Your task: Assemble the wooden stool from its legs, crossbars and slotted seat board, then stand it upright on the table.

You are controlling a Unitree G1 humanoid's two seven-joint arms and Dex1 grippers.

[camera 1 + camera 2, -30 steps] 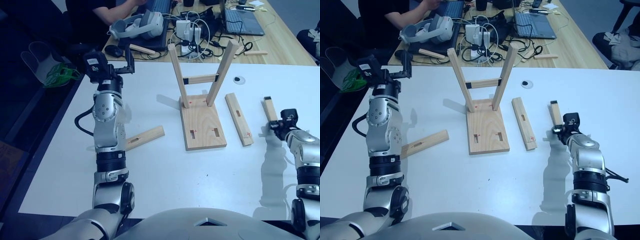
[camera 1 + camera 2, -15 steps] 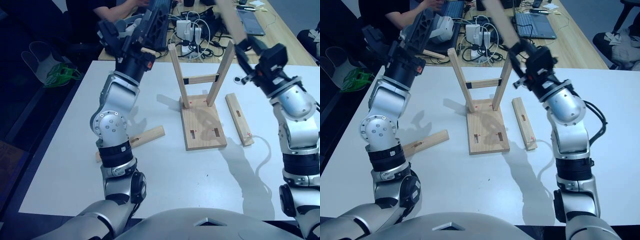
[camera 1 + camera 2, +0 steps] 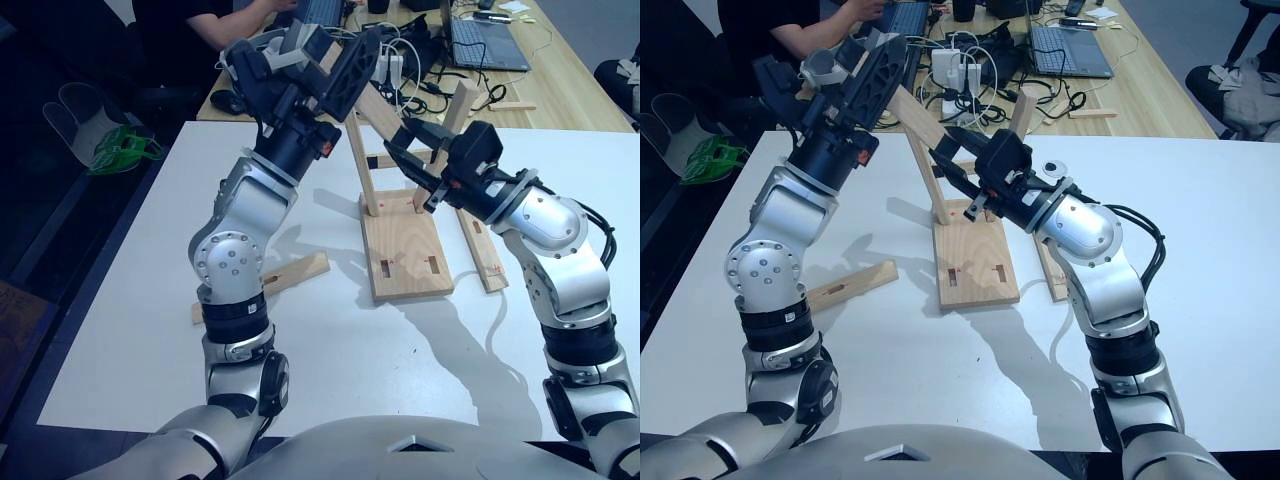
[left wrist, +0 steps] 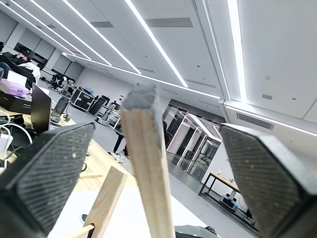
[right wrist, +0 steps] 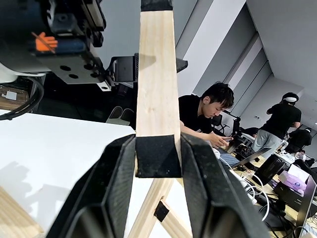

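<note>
Fingers (image 5: 116,188) of right gripper (image 5: 157,156) clench pale wooden leg (image 5: 157,74); left gripper (image 4: 156,136) gapes.
Both above slotted wooden seat board (image 3: 405,238) on white table (image 3: 130,300).

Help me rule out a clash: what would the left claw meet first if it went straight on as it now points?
The wooden bar gripped by the right claw: its end sits between the left claw's open fingers, seemingly untouched.
</note>
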